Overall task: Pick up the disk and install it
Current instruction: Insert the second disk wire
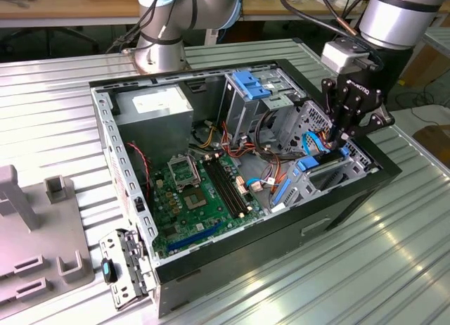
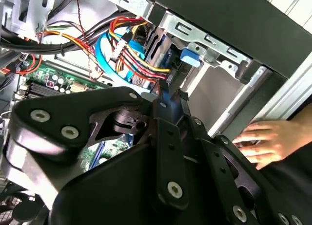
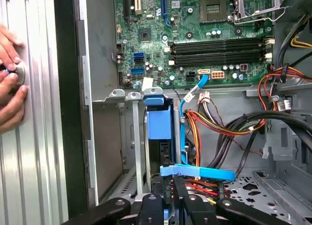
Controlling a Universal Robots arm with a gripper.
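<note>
Your claw (image 1: 342,138) hangs over the drive cage at the front corner of the open computer case (image 1: 211,258) on the ribbed metal bench (image 1: 337,283), its fingers drawn close on the disk (image 3: 159,121), which stands on edge in the cage slot. A person's hand (image 2: 265,141) rests just outside the case

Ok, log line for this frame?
gripper: at drive cage | disk: standing in cage slot | hand: on table beside case
</note>
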